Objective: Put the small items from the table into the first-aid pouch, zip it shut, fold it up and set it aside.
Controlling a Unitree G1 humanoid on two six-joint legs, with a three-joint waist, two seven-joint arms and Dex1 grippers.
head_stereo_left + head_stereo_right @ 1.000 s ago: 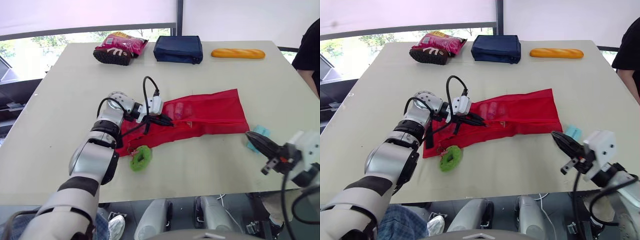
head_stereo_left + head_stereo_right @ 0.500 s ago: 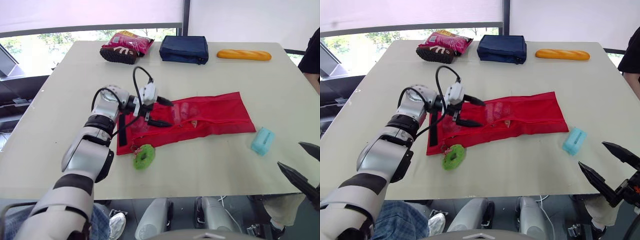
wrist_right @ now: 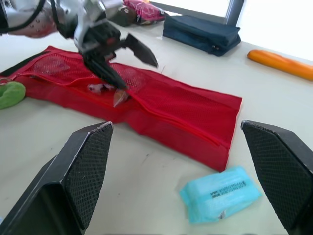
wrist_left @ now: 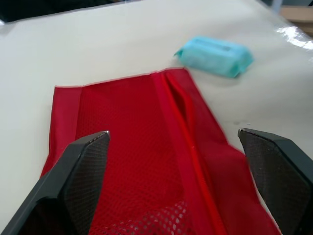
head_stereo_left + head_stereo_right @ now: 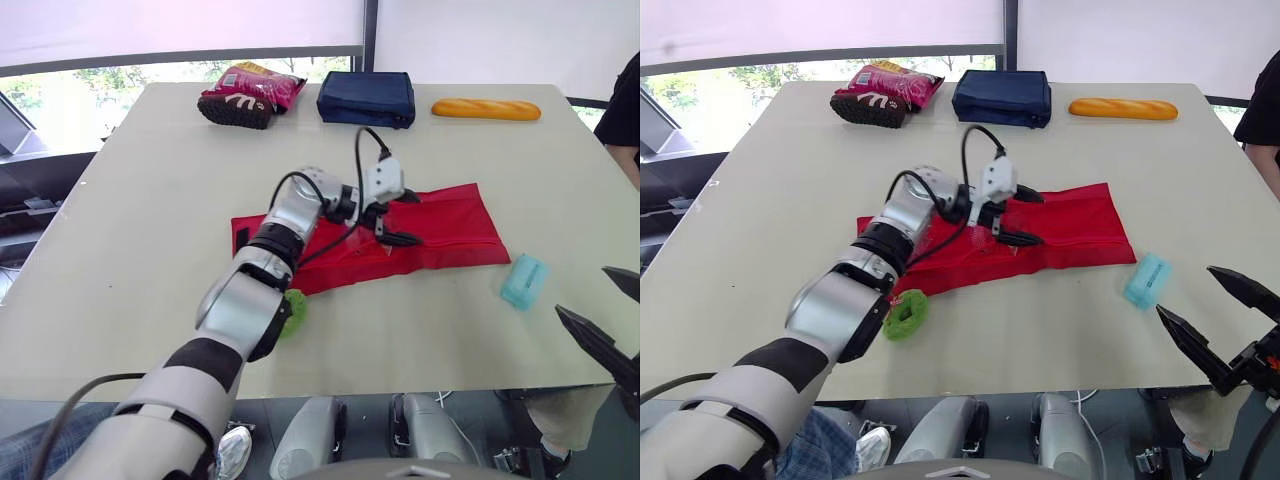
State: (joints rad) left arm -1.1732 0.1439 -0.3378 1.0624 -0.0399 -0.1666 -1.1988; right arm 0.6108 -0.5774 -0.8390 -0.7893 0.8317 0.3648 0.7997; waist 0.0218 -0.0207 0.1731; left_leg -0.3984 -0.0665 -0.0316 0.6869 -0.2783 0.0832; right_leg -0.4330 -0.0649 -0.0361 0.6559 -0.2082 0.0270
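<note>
The red mesh first-aid pouch (image 5: pixel 440 232) lies flat and unfolded across the middle of the table. My left gripper (image 5: pixel 402 217) hovers over its middle, open, with nothing between the fingers; from the left wrist, red mesh (image 4: pixel 146 147) lies under the jaws. A teal tissue packet (image 5: pixel 524 281) rests on the table just beyond the pouch's right end. A green ring-shaped item (image 5: pixel 905 312) lies by the pouch's near left corner, partly behind my left arm. My right gripper (image 5: pixel 1218 320) is open and empty at the table's near right edge, short of the teal packet (image 3: pixel 220 198).
At the far edge sit a navy bag (image 5: pixel 366 98), a bread loaf (image 5: pixel 487 108) and a pink snack bag (image 5: pixel 250 88) on a dark object. A person in black (image 5: pixel 625 100) stands at the right. Bare tabletop (image 5: pixel 150 230) lies left of the pouch.
Both grippers have opened. My left arm has swung from the pouch's left end to its middle. My right gripper has pulled back from the teal packet to the table's near edge.
</note>
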